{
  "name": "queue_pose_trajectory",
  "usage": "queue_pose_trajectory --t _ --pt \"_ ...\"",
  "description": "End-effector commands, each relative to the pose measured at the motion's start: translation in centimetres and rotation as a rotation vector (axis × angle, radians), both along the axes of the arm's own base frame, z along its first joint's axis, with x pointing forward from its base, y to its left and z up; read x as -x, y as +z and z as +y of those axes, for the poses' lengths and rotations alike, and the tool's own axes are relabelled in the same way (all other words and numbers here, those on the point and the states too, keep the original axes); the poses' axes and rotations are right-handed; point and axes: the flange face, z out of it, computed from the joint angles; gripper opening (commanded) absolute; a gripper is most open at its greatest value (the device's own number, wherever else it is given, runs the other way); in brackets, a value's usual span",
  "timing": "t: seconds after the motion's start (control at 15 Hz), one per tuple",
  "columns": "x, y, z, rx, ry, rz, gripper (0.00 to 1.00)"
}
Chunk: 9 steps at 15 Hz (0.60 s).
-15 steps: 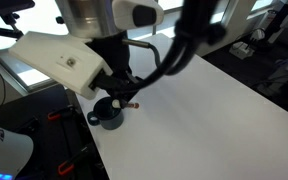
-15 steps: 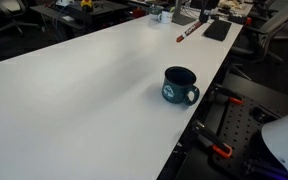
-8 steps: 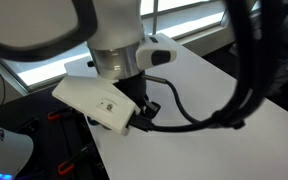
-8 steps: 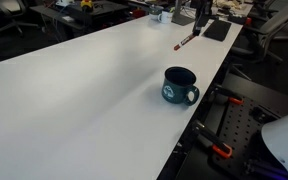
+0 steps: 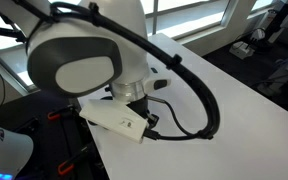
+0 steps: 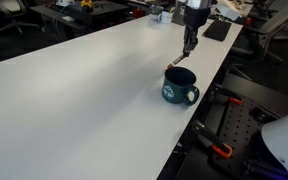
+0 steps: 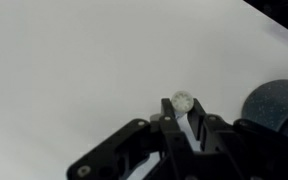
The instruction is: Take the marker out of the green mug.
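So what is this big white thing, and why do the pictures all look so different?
It is a robot arm, white and round, with a claw at its end called a gripper. Three cameras look at the same moment. One stands so close that the arm fills the picture and hides almost all of the mug. Another stands farther off and shows the long white table with the green mug near its edge. The third rides on the robot's wrist and looks past the black fingers. Those fingers pinch a marker, seen end-on. The marker hangs above the table just beyond the mug, not inside it.
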Motion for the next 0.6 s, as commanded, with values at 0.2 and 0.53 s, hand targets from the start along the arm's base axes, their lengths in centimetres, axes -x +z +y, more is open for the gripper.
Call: queue_pose_trajectory --t 0.2,0.53 --pt "-1.3 -4.1 0.5 -0.023 0.033 0.044 0.04" --pt "-1.6 -8.3 1.1 -0.088 0.047 0.105 0.04"
